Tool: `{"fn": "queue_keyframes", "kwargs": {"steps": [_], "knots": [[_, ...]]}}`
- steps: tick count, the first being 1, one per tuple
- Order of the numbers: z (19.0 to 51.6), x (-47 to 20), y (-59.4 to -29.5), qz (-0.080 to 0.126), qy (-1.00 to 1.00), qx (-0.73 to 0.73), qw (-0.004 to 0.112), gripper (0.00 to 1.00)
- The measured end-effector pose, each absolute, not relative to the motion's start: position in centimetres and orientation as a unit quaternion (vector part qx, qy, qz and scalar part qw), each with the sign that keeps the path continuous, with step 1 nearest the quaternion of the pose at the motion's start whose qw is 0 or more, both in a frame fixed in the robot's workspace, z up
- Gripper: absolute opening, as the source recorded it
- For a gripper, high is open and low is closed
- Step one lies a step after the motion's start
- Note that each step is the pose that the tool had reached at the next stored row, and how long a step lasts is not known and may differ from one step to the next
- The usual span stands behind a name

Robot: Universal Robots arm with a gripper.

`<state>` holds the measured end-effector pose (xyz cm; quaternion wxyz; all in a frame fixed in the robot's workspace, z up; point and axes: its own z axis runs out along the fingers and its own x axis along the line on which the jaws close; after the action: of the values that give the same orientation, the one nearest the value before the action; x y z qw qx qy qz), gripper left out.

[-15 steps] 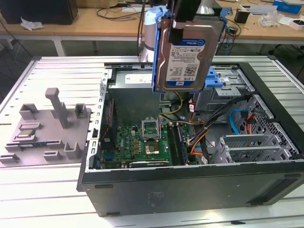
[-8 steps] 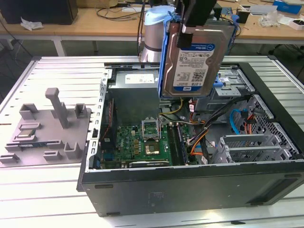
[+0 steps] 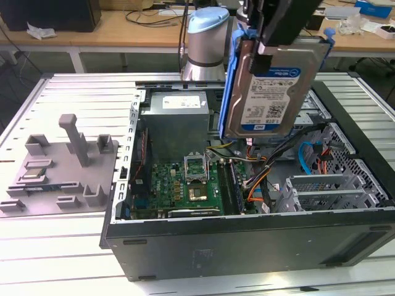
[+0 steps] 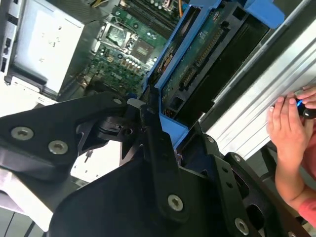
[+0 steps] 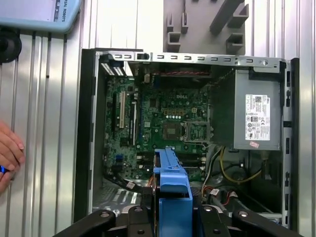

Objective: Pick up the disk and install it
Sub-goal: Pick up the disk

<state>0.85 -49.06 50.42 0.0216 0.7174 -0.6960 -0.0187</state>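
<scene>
Far left of the exterior view: grey fixture tray (image 3: 62, 166) on the slatted table (image 3: 55, 259), no disk on it, well apart from the work. Centre: open PC case (image 3: 247, 246), w/ the PSU (image 3: 176, 117) toward the top of the frame and the mobo (image 3: 185, 185) under it. Upper right of centre: the disk (image 3: 268, 92) hangs upright, label toward the camera, blue carrier frame (image 3: 231, 80) round its edges. It is above the case interior & touches nothing in it. Lower right: metal drive cage (image 3: 333, 188), orange & blue cables (image 3: 308, 163) just beside it.

Step in hand, by judgement: carry phase, disk lifted, not yet seated. To do it well, keep the disk square to its bay, move slowly, and keep the carrier's lower edge off the cables & cage wall. Any tilt prob. jams the frame. In the second wrist view a person's hand (image 4: 289, 123) sits at the table's edge beside the case, so the arm's path should stay clear of it.

Claw: the gripper (image 3: 271, 49), top right of the exterior view, is clamped on the disk's upper end. In the second wrist view its fingers (image 4: 160, 158) press the blue frame from both sides, opened only as wide as the frame is thick. It holds nothing else.
</scene>
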Motion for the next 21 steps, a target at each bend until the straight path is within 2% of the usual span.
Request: {"fn": "queue_keyframes", "kwargs": {"steps": [12,21], "knots": [[50.4,3.1,-52.3,-0.019,-0.696,0.717,0.021,0.37],[50.4,3.4,-52.7,-0.019,-0.696,0.717,0.021,0.37]]}}
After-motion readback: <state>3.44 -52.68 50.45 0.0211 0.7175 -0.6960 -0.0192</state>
